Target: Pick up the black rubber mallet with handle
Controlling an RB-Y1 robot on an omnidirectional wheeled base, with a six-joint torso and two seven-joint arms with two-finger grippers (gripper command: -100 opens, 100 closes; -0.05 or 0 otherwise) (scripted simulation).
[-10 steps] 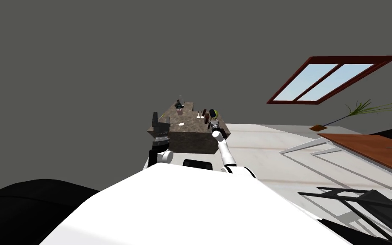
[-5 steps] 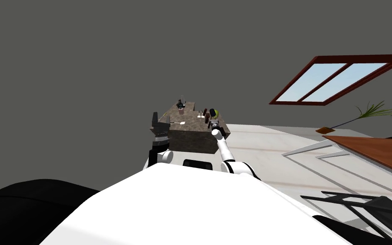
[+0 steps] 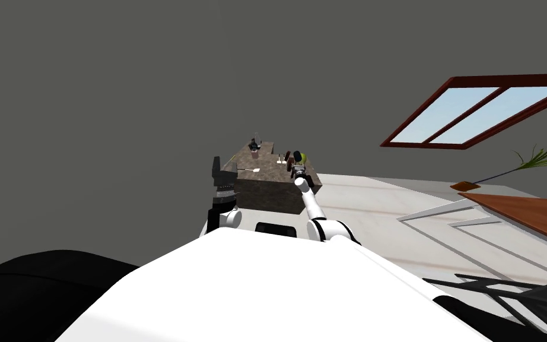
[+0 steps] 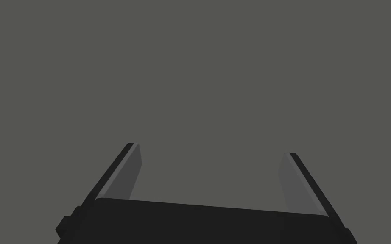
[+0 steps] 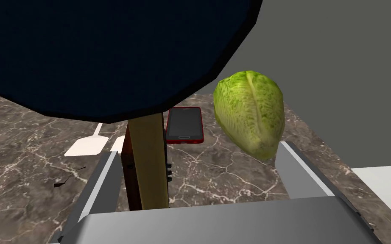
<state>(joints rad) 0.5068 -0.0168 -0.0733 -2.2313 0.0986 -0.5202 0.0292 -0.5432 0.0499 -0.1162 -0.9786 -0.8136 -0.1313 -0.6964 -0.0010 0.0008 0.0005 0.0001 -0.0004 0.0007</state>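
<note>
Right gripper (image 5: 197, 150) fingers (image 5: 99, 186) stand apart, clamping nothing. The mallet (image 5: 105, 55) has its tan handle (image 5: 150, 161) between them, just beside one finger and clear of the other, black head above. Behind it, a red phone (image 5: 185, 125) and lettuce (image 5: 249, 114) lie on the marble table (image 5: 20, 140); left gripper (image 4: 211, 150) fingers also apart.

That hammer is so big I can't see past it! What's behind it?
Behind the mallet a red phone and white flat pieces lie on the marble table, with a lettuce alongside. Its dark head covers whatever lies farther back.
</note>
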